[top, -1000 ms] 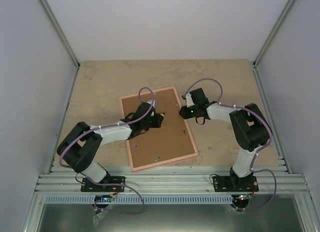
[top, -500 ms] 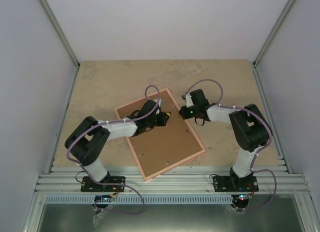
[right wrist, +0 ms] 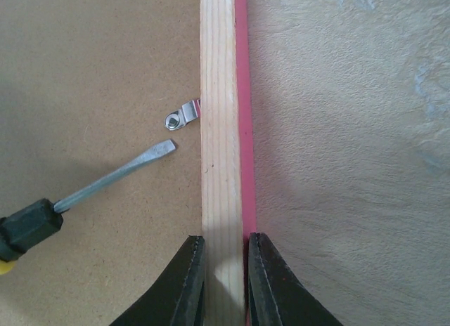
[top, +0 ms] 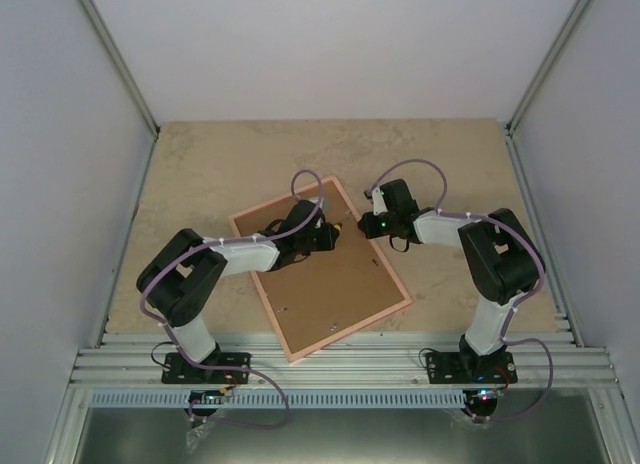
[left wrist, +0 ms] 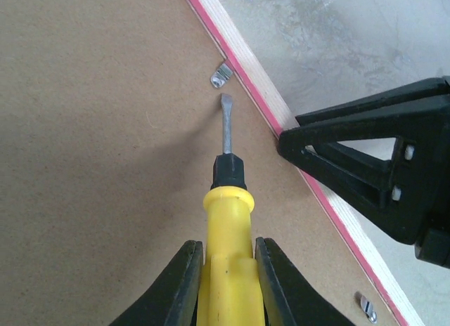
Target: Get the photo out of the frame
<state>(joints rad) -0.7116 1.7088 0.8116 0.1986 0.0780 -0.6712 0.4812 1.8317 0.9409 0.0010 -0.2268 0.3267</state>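
Left tool (left wrist: 227, 247) clenched on yellow-handled screwdriver (left wrist: 228, 177), right tool (right wrist: 223, 242) pinching thin pink frame (right wrist: 221, 94) beside small silver clip (right wrist: 181, 116); could skid off clip, gouging brown backing board (right wrist: 91, 73).

Pink frame (right wrist: 225, 73) backed with pale wood, plain brown board (left wrist: 91, 164), yellow screwdriver (left wrist: 226, 256) with black collar, silver clip (right wrist: 183, 116), mottled beige counter (right wrist: 351, 164).

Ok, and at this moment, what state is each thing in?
frame: lying face down, back up.
backing board: seated in the frame.
clip: turned over the board's edge, not released.
screwdriver: gripped, blade tip just short of the clip.
left gripper: shut on the screwdriver handle.
right gripper: shut across the frame's rail.
photo: hidden under the board, not visible.
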